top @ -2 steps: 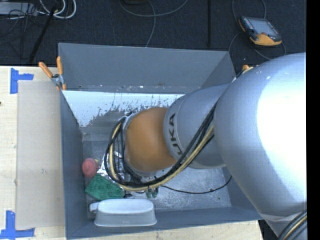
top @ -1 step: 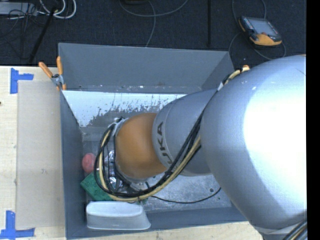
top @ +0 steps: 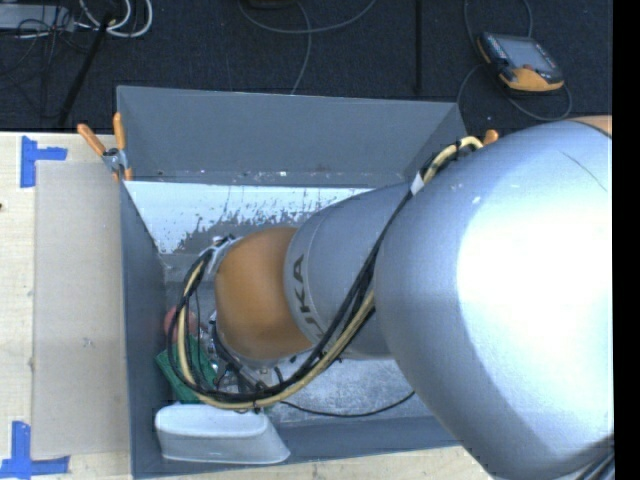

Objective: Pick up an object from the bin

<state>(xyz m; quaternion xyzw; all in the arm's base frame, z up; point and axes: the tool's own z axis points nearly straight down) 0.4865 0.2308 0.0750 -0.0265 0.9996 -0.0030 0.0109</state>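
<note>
Gripper point(top: 236, 372) sits low in the bin's near-left corner, tucked under the wrist's orange cover point(top: 255, 293). Open or closed, holding anything or not: can't tell, since cover & cables block it.

Big to small:
- Arm point(top: 480, 298) comes in from the right & covers most of the bin's right half.
- Bin point(top: 290, 143): grey metal, sloped walls, scuffed at the back.
- Pale grey-white flat piece point(top: 215, 434) w/ rounded edges lies along the near wall, just below the gripper.
- Green thing point(top: 178, 371) is just left of the gripper, partly under the cables.
- Small red bit point(top: 172, 320) is farther back by the left wall, too hidden to ID.

Which one is the target can't be told, but the pale piece & the green thing are nearest.

Handling (my judgement):
- Pale piece looks like smooth hard plastic, so prob light, stiff & a bit slippery.
- Its flat face looks too broad to span, so take it across the narrower width, near its right end where it tapers.
- It lies tight vs the near wall, so there's little room on that side.
- Green thing is prob light, maybe flexible. Pinch an exposed edge & watch for cable snag.
</note>
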